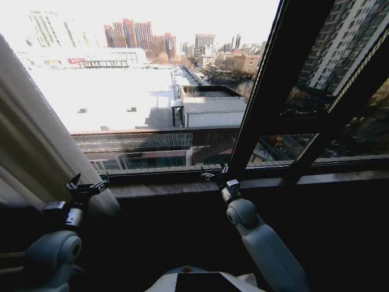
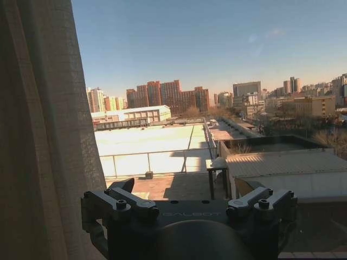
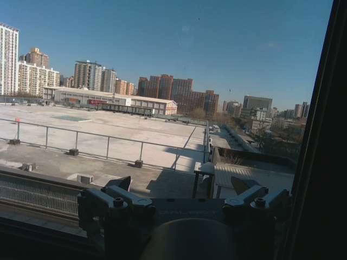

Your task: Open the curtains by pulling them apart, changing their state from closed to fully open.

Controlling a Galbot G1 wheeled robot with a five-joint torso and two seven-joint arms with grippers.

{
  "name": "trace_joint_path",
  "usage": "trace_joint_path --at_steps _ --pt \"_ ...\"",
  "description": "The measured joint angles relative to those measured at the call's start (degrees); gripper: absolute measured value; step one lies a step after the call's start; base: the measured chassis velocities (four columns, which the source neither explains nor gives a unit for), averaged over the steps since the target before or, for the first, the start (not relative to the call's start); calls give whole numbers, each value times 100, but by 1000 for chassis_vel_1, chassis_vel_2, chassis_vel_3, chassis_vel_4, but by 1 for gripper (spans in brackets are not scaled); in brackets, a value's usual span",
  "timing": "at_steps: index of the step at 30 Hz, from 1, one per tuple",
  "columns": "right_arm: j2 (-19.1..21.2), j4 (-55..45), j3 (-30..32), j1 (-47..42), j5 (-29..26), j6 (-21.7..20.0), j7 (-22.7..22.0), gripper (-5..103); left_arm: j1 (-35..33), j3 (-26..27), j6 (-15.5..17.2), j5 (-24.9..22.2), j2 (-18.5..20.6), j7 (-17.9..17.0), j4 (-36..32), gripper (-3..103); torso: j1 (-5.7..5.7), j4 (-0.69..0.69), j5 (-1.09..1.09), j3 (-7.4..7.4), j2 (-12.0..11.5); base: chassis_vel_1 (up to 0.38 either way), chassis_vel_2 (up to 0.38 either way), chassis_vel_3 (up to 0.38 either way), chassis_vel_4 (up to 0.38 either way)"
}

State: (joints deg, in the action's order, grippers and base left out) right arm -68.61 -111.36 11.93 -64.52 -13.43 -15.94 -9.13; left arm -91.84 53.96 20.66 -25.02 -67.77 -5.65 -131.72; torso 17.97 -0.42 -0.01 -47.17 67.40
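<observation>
The curtain (image 1: pixel 36 146) hangs bunched at the left edge of the window (image 1: pixel 152 97), whose glass shows sunlit rooftops, while the left gripper (image 1: pixel 90 185), fingers spread wide, sits just beside its folds and the right gripper (image 1: pixel 214 174), also wide and empty, hovers over the dark sill (image 1: pixel 182 185) near the frame bar (image 1: pixel 267 91).

Strong daylight thru the window (image 1: pixel 152 109) blows out rooftops in head view w/ glare; room below is near-black shadow. Edges bow, fisheye-like. Curtain (image 2: pixel 43 135) glows backlit, perhaps slightly soft.
</observation>
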Motion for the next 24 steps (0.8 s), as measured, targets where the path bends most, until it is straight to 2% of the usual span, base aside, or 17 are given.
trace_joint_path --at_steps 6,24 --pt "-34 37 1 2 19 10 9 100 1 -11 -54 56 11 13 18 100 0 -2 1 0 0 -299 -320 281 324" --pt "72 17 41 6 -14 34 20 100 -207 -48 -119 305 -137 34 -193 100 1 -1 1 -1 -1 -368 -347 364 351"
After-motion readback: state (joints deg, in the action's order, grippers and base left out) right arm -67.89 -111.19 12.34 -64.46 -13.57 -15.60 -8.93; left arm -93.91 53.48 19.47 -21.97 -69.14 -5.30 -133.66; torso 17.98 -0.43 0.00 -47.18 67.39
